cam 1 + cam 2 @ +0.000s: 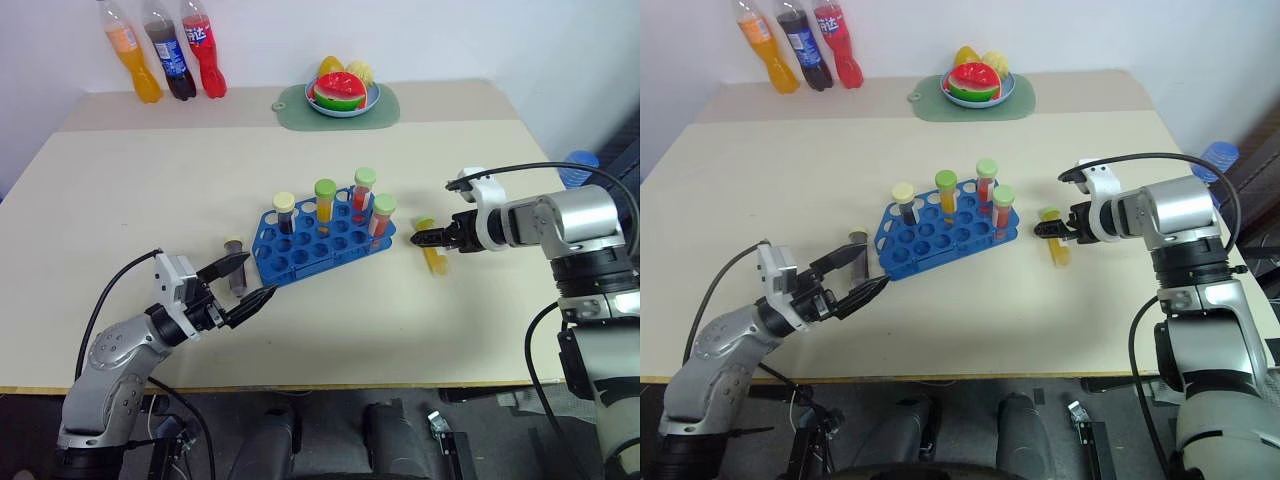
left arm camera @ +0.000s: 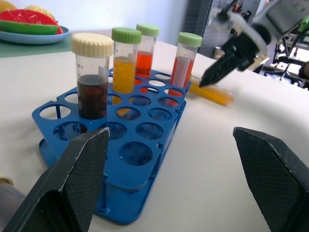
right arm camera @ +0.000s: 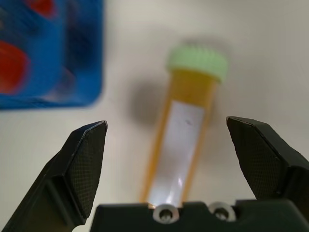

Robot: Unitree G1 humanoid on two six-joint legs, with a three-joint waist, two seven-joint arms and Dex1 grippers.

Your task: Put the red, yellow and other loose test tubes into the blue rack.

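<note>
Lying flat on bench (image 1: pixel 150 200) right of centre, beside blue rack (image 1: pixel 300 250): yellow test tube (image 1: pixel 430 255). Light, rigid, slick; best gripped mid-barrel. Right claw (image 1: pixel 417 238) wide open above it, empty.

The table (image 1: pixel 150 200) is pale beige, with a darker strip along its far edge; the blue rack (image 1: pixel 310 250) sits near its middle, directly on the top; a yellow tube with a green cap (image 1: pixel 431 247) lies flat just right of the rack; a tube with a cream cap (image 1: pixel 236 265) lies flat just left of the rack's near corner; a green mat (image 1: pixel 295 108) lies well behind the rack, bearing a fruit plate; three soda bottles (image 1: pixel 165 50) stand far behind the rack, to its left.
</note>
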